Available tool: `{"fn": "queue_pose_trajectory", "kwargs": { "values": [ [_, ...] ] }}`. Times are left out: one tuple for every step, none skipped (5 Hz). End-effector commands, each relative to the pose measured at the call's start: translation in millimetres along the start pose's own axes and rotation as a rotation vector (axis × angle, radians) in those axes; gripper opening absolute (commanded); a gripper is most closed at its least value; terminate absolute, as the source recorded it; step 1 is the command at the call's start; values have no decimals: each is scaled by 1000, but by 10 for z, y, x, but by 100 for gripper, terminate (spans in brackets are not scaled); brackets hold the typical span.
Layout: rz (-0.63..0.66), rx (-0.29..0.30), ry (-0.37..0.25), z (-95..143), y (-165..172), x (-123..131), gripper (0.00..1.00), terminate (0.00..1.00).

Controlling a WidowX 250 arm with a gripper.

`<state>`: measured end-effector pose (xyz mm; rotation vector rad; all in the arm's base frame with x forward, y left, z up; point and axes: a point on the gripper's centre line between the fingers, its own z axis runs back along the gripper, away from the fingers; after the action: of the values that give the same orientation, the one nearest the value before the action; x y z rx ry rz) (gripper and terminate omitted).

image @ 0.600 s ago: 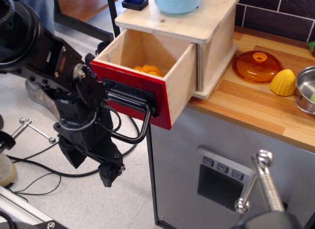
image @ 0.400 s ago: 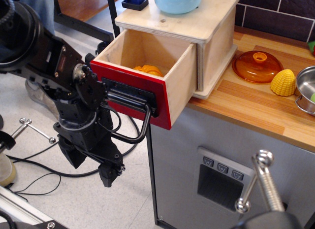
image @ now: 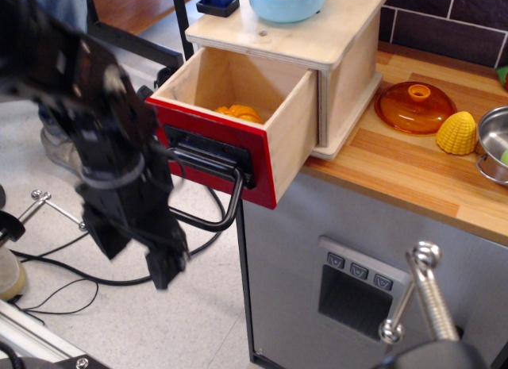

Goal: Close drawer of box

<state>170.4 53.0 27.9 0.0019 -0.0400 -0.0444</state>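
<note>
Wooden surface (image: 413, 174), butcher-block in grain, tops a grey cabinet (image: 302, 250) whose front panel carries a row of buttons (image: 359, 270). At the left end of the surface stands the box (image: 349, 67), light plywood with an overhanging flat top; its base plate reaches the front edge. A pale blue bowl (image: 287, 5) sits on the box top. The drawer (image: 238, 119) is pulled well out past the left front corner of the surface, its glossy red front panel (image: 208, 155) facing the floor side; an orange object (image: 240, 113) lies inside against the front. A black loop handle (image: 213, 201) hangs from the red panel. The black arm (image: 87, 107), motion-blurred, stands left of the drawer, with the tool (image: 163, 266) pointing downward below and left of the handle; it is wide open. Right of the box, near the back edge, lie an orange lid (image: 414, 107), a yellow corn piece (image: 458, 132) and a steel pot (image: 496, 143) at the right edge.
</note>
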Motion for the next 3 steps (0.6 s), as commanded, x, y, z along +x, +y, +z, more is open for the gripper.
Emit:
{"fn": "queue_pose_trajectory", "kwargs": {
  "values": [
    [41, -6, -123, 508, 124, 277, 100, 0],
    [90, 22, -150, 491, 130, 496, 100, 0],
    [137, 76, -164, 391, 123, 742, 100, 0]
  ]
}}
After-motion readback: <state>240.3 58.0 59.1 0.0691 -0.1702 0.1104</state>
